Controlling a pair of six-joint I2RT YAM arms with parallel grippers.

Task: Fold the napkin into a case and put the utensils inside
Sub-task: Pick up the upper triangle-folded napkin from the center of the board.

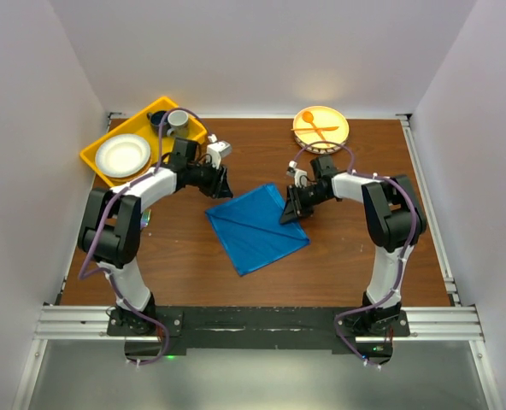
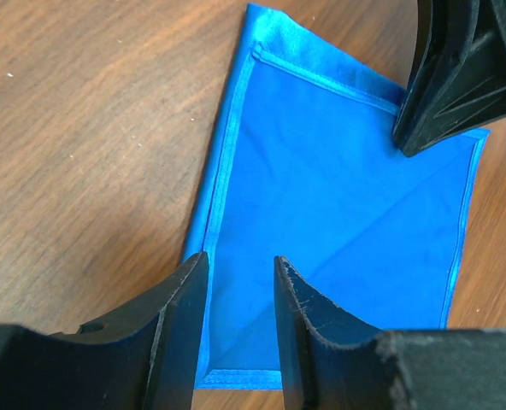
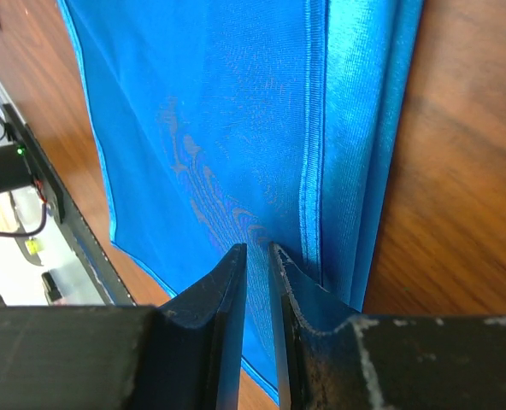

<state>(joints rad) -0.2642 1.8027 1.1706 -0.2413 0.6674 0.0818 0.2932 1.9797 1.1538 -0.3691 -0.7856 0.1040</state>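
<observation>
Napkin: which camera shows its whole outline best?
Top external: the napkin shows nearly its full outline. Left wrist shows most of it, some hidden behind gripper fingers. Right wrist gives only a close-up of part of the napkin.

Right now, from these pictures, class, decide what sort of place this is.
Probably a robot test bench: plain white walls box in a brown wooden table, with two arms bolted to a metal rail.

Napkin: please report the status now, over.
Left gripper part open at napkin edge. Right gripper nearly shut at adjacent edge, grip unclear. Napkin flat on table, not yet folded narrow. Nothing lies on it.
</observation>
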